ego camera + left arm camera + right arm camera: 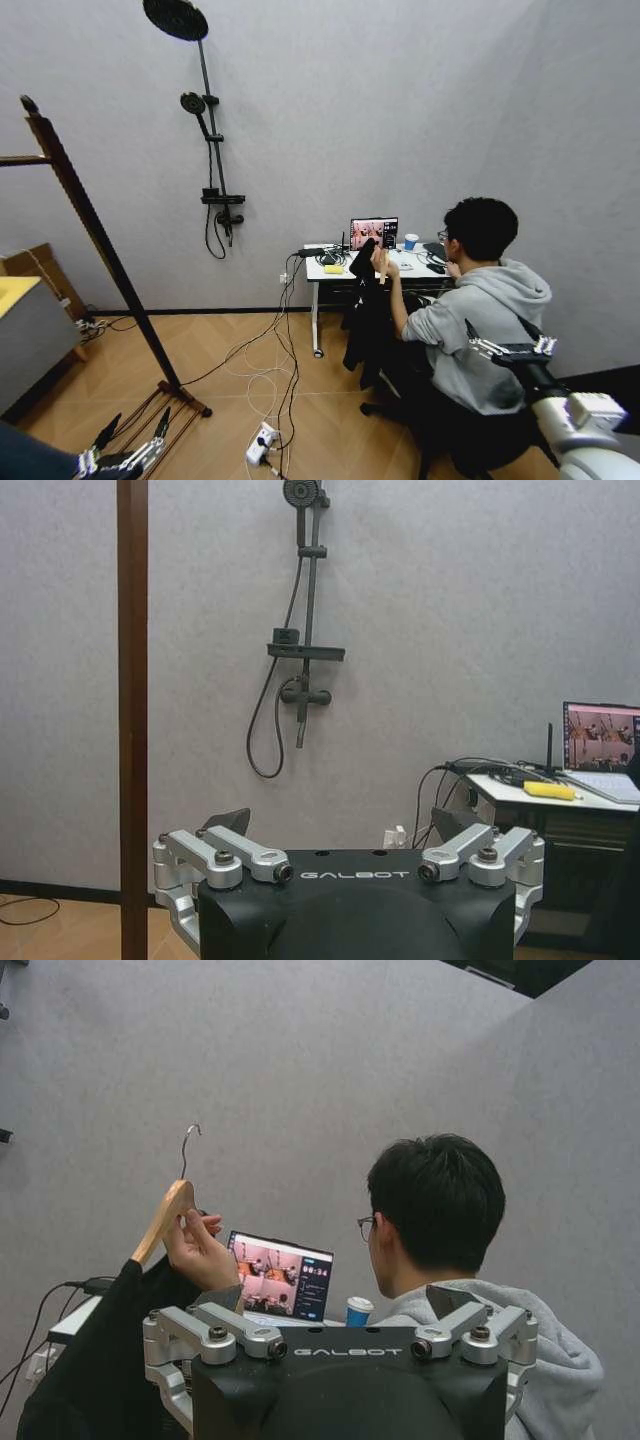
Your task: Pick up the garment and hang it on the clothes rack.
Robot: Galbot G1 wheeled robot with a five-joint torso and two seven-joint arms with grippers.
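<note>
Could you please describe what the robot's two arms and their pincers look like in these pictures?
Each pincer has a matte black housing with pale GALBOT lettering, silver metal linkage arms joined by dark round pivots, and dark fingertips. The left pincer and right pincer look alike. In the head view, the right arm ends in a pale grey-white rounded wrist casing behind a black section.

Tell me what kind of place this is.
Probably a lab or test room staged as a home: a shower set mounted on a bare wall, a desk with a laptop, and cables with a power strip across the floor.
</note>
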